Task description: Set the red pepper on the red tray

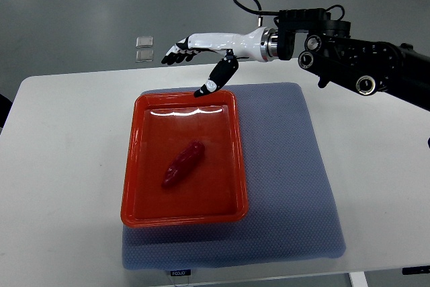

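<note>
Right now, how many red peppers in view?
1. The red pepper lies inside the red tray, near its middle, lying diagonally. The right hand is above the tray's far edge, fingers spread, holding nothing. None seem hidden.

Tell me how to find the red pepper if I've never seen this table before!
Find the white table and the grey-blue mat on it. On the mat's left part sits a shiny red tray. The red pepper lies slanted in the middle of it, a darker red, long and lumpy, and the only thing inside the tray.
</note>
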`<state>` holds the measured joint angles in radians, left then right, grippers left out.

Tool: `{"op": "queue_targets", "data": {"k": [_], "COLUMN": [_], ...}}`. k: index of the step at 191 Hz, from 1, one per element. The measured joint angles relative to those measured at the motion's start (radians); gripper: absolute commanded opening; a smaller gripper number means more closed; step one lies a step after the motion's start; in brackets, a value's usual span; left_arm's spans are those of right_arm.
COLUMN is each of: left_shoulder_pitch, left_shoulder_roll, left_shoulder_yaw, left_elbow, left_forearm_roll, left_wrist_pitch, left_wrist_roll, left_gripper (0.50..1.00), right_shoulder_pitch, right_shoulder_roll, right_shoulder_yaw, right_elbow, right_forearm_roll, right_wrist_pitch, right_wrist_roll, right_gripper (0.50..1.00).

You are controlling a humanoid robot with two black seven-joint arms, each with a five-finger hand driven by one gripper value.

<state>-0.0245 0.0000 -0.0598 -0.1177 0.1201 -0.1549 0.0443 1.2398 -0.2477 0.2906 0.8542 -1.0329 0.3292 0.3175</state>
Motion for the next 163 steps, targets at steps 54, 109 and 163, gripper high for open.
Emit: {"op": "queue_targets", "data": {"k": [54,109,163], "left_shoulder_pitch": [0.000,0.000,0.000], "left_shoulder_roll": [0.000,0.000,0.000], "left_shoulder_yaw": [0.000,0.000,0.000], "left_elbow": [0.000,0.000,-0.002], "left_forearm_roll": [0.000,0.000,0.001], "left_wrist_pitch": [0.000,0.000,0.000], "left_wrist_roll": [0.000,0.000,0.000], "left_gripper": [1.000,1.000,1.000], "right_shoulder_pitch": [-0.284,-0.510,-0.567], "right_shoulder_roll": [-0.036,0.037,0.111], "right_shoulder_yaw": [0.403,0.620,0.643], "right_elbow": [-0.010,-0.032,-0.148], "right_forearm_roll": [0.333,0.831,0.929], "right_wrist_pitch": [-0.042,-0.145,-0.145], "right_wrist_roll": [-0.005,0.007,0.009], "right_gripper": [0.852,0.913,0.913]}}
